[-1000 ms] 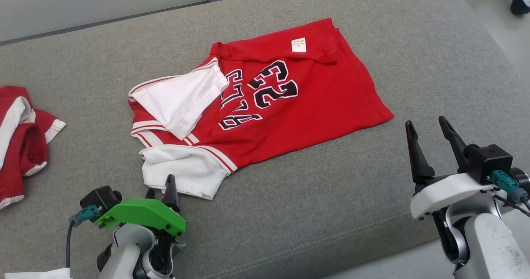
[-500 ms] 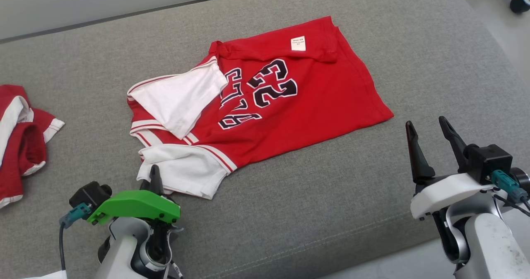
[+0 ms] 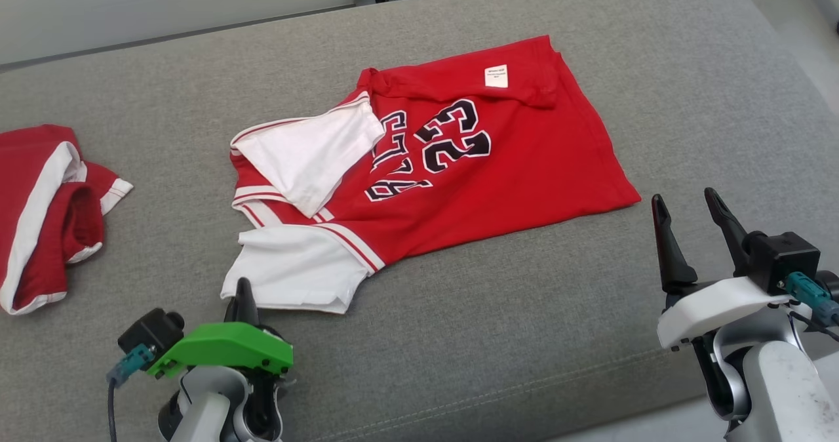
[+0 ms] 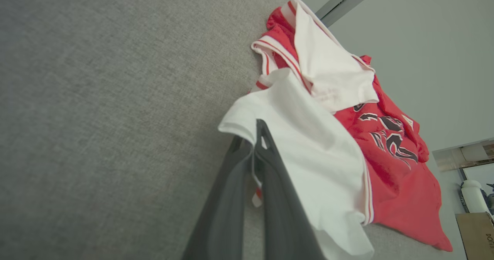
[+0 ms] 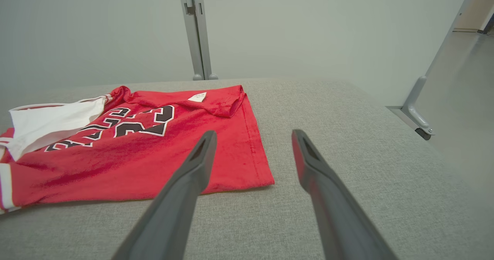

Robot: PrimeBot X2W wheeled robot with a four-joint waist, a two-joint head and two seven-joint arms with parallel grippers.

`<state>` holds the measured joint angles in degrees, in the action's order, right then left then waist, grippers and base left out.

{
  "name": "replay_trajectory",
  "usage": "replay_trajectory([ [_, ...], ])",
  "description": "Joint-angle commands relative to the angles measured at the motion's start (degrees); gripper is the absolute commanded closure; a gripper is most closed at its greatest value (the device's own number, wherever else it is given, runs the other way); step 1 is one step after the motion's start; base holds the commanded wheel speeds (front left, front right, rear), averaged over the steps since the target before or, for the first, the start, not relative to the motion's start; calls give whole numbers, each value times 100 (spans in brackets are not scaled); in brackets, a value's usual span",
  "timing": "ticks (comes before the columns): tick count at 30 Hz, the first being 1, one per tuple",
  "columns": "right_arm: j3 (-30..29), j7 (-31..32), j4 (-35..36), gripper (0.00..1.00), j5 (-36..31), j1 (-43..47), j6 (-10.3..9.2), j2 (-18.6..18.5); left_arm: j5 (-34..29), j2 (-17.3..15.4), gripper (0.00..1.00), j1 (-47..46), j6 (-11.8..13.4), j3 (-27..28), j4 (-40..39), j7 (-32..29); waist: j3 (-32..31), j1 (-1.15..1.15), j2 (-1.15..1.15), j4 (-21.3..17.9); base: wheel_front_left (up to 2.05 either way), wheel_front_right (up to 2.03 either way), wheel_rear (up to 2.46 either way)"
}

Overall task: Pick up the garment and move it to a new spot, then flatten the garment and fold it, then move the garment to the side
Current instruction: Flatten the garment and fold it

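Note:
The garment (image 3: 524, 166) is a red jersey with black numbers and white sleeves, spread on the grey cushion; it also lies in the left wrist view (image 4: 393, 167) and the right wrist view (image 5: 154, 156). My left gripper (image 3: 244, 291) sits at the near-left corner of the lower white sleeve (image 3: 295, 271). In the left wrist view its fingers (image 4: 256, 130) are shut together on that sleeve's edge, with a sliver of cloth between them. My right gripper (image 3: 688, 209) stands open off the jersey's right corner, its fingers (image 5: 252, 136) apart with nothing between them.
A second red-and-white garment (image 3: 46, 212) lies bunched at the far left of the grey cushion (image 3: 524, 337). The cushion's front edge runs just below both grippers. A pale wall and a metal post (image 5: 197, 32) stand behind, and floor lies to the right.
My left gripper has gone from open to shut at the white sleeve's corner after shifting slightly left. The head camera has shifted. The right gripper has stayed open and still.

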<state>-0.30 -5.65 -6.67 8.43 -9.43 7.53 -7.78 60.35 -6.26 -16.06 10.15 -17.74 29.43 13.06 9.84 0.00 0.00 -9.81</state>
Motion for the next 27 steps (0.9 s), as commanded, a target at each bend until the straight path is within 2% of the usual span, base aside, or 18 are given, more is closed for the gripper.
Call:
replay_trajectory([
  [1, -9, -26, 9, 0, -29, 89, -8, 16, -66, -29, 100, 174, 53, 15, -43, 50, -50, 0, 0, 160, 0, 0, 0],
  [9, 54, -3, -45, 0, -27, 13, -8, 47, -120, 70, 100, 562, 185, 15, -37, 134, -90, 0, 0, 349, 0, 0, 0],
  [22, 29, -15, -211, 0, -69, 89, -8, 69, -555, 261, 100, 864, 289, 352, -14, 216, -179, 0, 0, 223, 0, 0, 0],
  [23, 20, -16, -225, 0, -69, 99, -8, 78, -588, 273, 61, 906, 294, 367, -27, 216, -189, 0, 0, 215, 0, 0, 0],
  [24, 20, -16, -225, 0, -69, 99, -8, 78, -588, 273, 61, 906, 294, 367, -27, 216, -189, 0, 0, 215, 0, 0, 0],
  [25, 11, -20, -237, 0, -70, 112, -8, 88, -615, 282, 28, 942, 295, 375, -42, 217, -201, 0, 0, 209, 0, 0, 0],
  [26, 7, -25, -251, 0, -81, 121, -8, 100, -651, 289, 0, 976, 288, 376, -60, 217, -213, 0, 0, 203, 0, 0, 0],
  [27, 2, -31, -266, 0, -86, 129, -8, 113, -676, 298, 0, 1020, 281, 358, -74, 218, -229, 0, 0, 198, 0, 0, 0],
])
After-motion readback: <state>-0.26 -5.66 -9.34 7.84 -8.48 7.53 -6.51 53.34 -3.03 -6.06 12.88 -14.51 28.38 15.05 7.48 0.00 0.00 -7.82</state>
